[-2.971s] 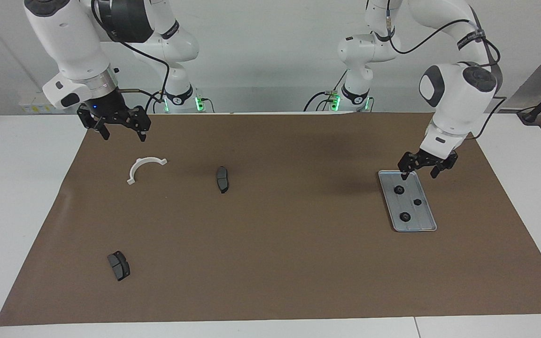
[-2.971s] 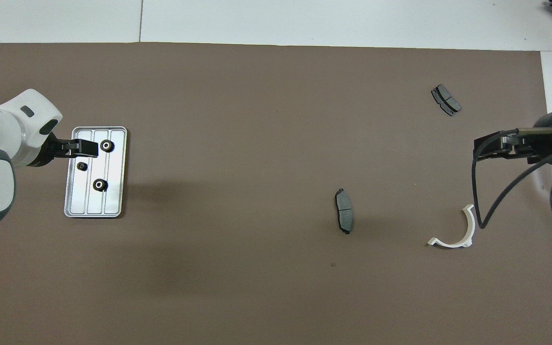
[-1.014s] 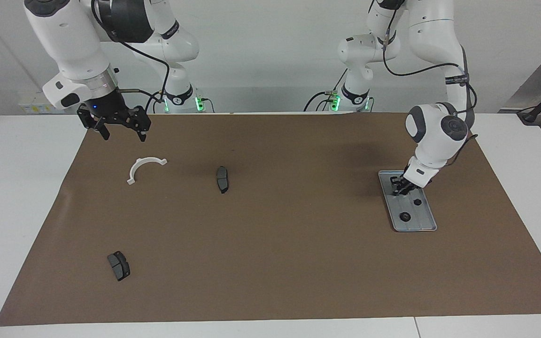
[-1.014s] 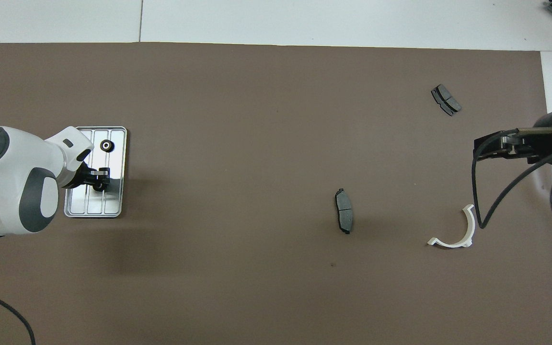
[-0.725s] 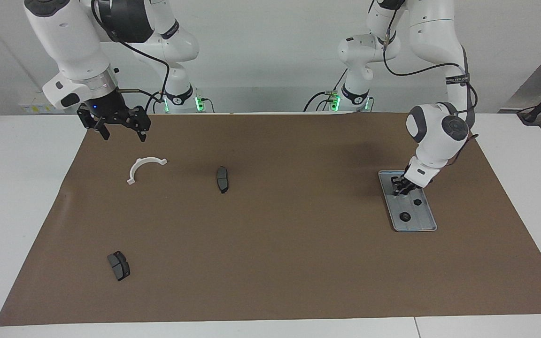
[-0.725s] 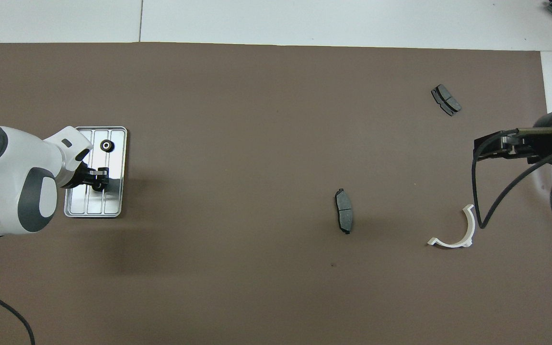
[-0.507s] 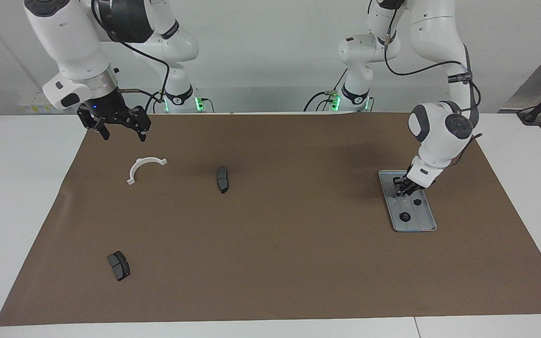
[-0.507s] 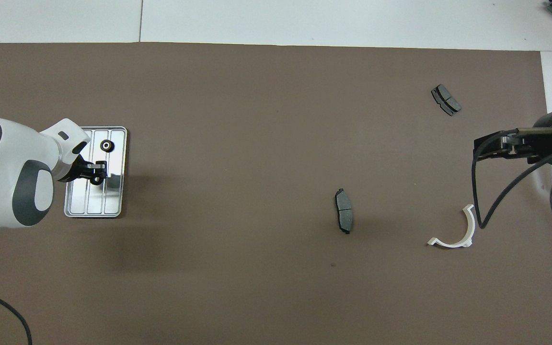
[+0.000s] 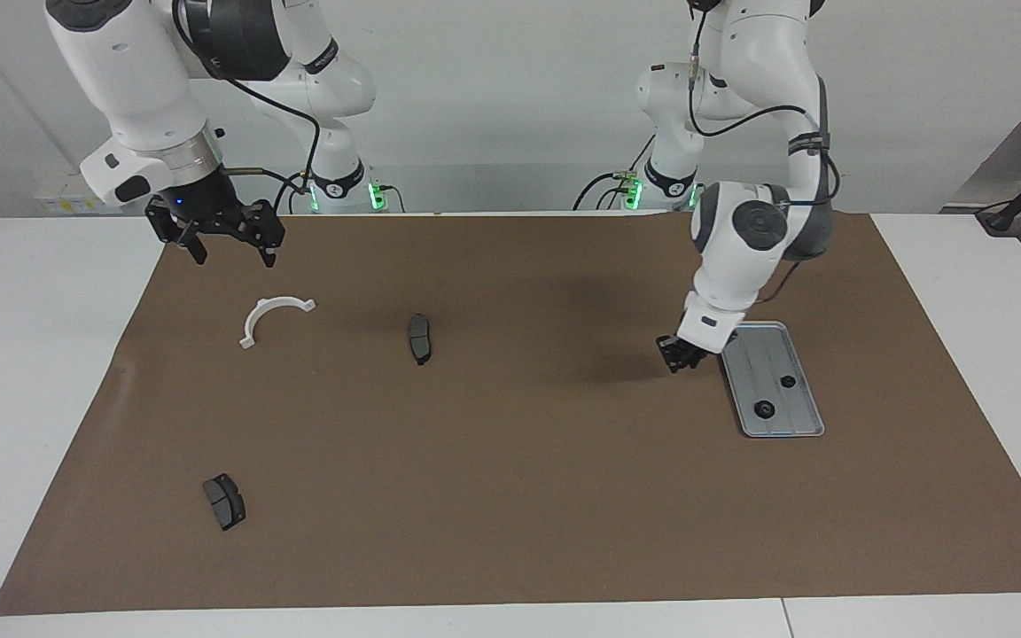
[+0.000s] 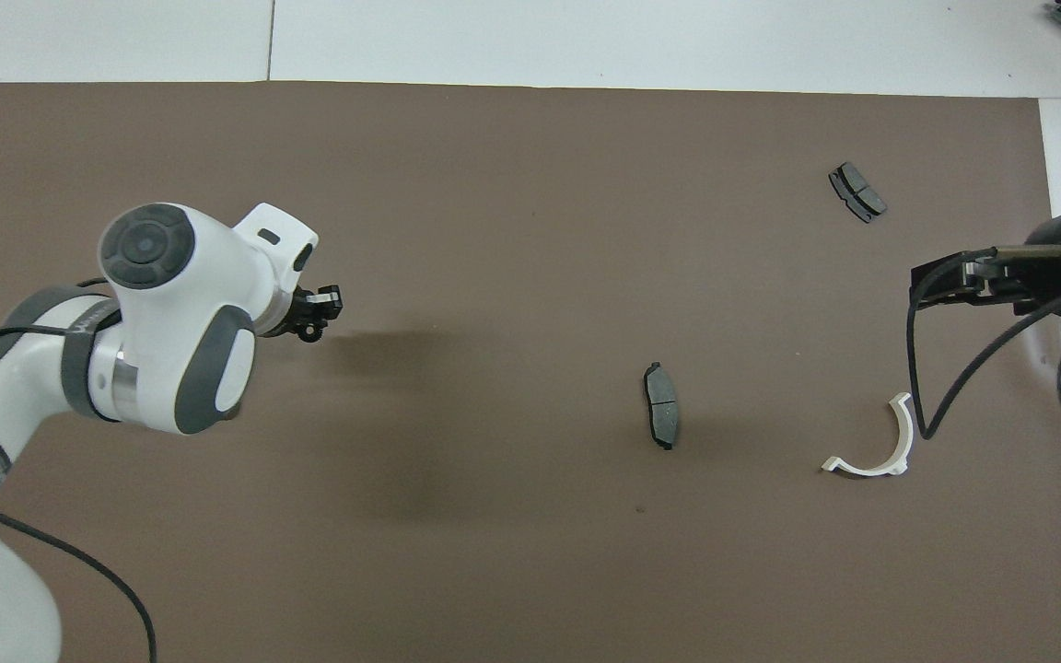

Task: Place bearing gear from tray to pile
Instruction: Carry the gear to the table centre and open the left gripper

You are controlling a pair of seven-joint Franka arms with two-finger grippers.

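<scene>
My left gripper (image 9: 675,357) hangs over the brown mat just beside the silver tray (image 9: 763,354), on the side toward the right arm's end. It is shut on a small black bearing gear (image 10: 311,334). Two more black gears (image 9: 788,381) (image 9: 765,408) lie on the tray. In the overhead view my left arm hides the tray. The pile's parts lie scattered: a white half-ring bracket (image 9: 273,315) (image 10: 876,456) and two dark brake pads (image 9: 420,338) (image 9: 224,501). My right gripper (image 9: 227,252) (image 10: 931,284) waits open above the mat's edge near the bracket.
The brown mat (image 9: 510,496) covers most of the white table. One brake pad (image 10: 661,405) lies mid-table, the other (image 10: 856,191) lies farthest from the robots at the right arm's end.
My left gripper has risen off the tray with a gear and swung toward the right arm's end, now past the tray's rim. The right arm has not moved.
</scene>
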